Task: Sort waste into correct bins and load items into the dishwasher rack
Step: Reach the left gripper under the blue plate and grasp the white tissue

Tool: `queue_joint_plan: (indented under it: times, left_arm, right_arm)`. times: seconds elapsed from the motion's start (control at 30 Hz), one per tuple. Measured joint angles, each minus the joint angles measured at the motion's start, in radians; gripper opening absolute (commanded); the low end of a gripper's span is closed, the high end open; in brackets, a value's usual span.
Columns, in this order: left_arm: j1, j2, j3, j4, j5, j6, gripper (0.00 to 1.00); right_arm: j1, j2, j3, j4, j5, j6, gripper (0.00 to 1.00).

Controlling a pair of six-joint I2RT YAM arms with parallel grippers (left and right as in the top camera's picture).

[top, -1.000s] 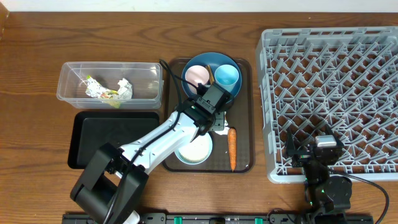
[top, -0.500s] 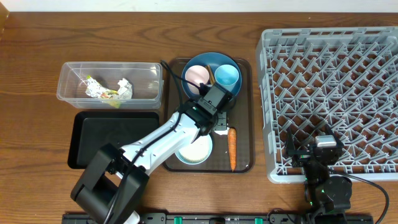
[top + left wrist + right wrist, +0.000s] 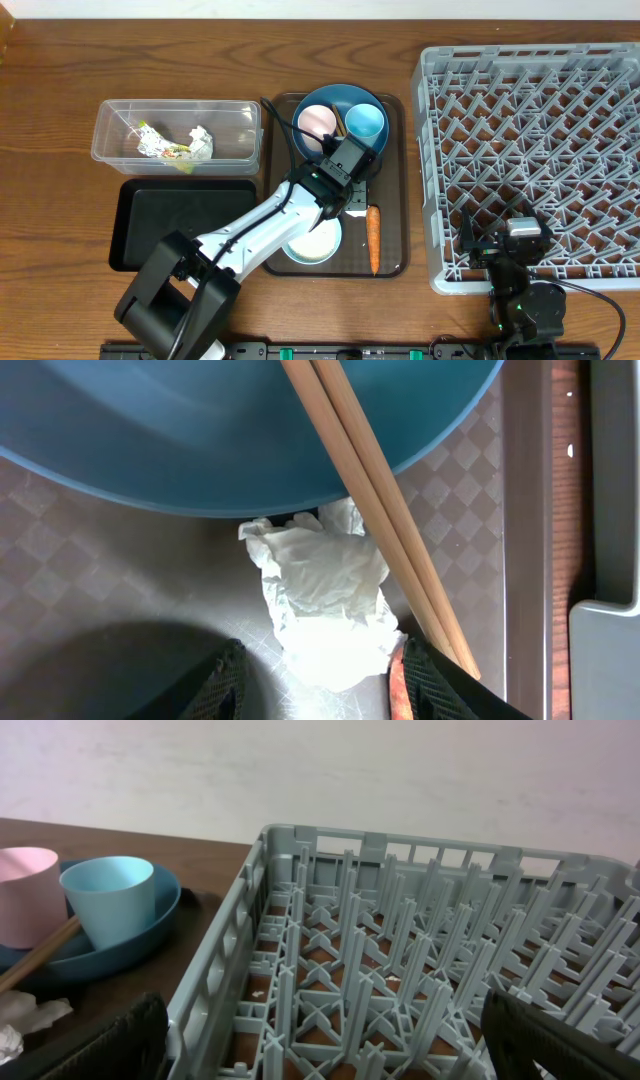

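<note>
My left gripper stands open low over the brown serving tray. A crumpled white paper wad lies between its fingers, loose on the left side. The wad lies just below the blue plate, with the two wooden chopsticks slanting past its right side. An orange carrot touches the inner side of the right finger. The plate carries a pink cup and a blue cup. The pale bowl sits partly under my left arm. My right gripper hangs open over the dishwasher rack, holding nothing.
The clear tub at the left holds a paper wad and the foil wrapper. The black tray lies in front of it. My left arm crosses from the near edge over the bowl to the plate.
My left wrist has edged slightly right and toward the near side, over the wad. The right arm has not moved.
</note>
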Motion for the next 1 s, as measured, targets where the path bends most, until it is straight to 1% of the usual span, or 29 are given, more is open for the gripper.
queue_joint_plan:
  times: [0.27,0.33,0.43,0.7,1.0]
  left_arm:
    - [-0.018,0.042,0.000,0.002,-0.005,0.000,0.52]
    - [-0.018,0.058,0.000,0.002,-0.006,-0.002,0.48]
    - [-0.018,0.063,0.000,0.003,-0.008,-0.001,0.47]
    - [-0.018,0.063,-0.001,0.005,-0.027,0.000,0.47]
    - [-0.018,0.063,-0.001,0.050,-0.051,-0.004,0.47]
  right_arm:
    - [0.000,0.000,0.000,0.000,0.000,0.000,0.99]
    - [0.000,0.000,0.000,0.000,0.000,0.000,0.99]
    - [0.000,0.000,0.000,0.000,0.000,0.000,0.99]
    - [0.000,0.000,0.000,0.000,0.000,0.000,0.99]
    - [0.000,0.000,0.000,0.000,0.000,0.000,0.99]
